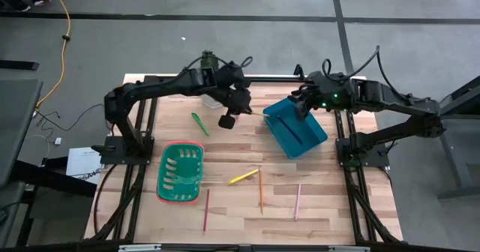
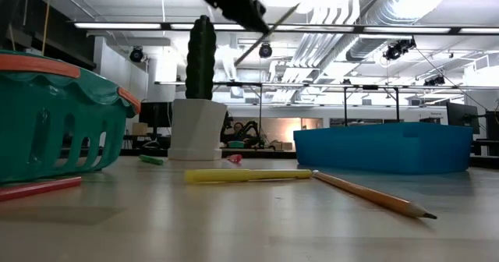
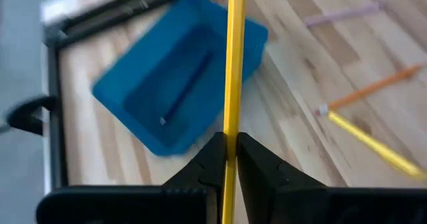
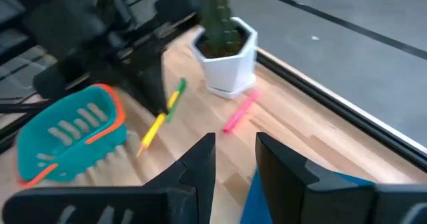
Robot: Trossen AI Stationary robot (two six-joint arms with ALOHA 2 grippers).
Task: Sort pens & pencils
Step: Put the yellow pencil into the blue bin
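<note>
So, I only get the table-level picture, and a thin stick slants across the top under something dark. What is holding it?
Observer: The left pincer is shut on it. It is a yellow pencil, held up off the table.
Visitor: Where might it go?
Observer: Probably into the blue bin. From above, the pincer hangs just beside it, and a dark pencil already lies inside.
Visitor: And the other arm?
Observer: The right pincer hangs open over the bin's rim, holding nothing.
</note>
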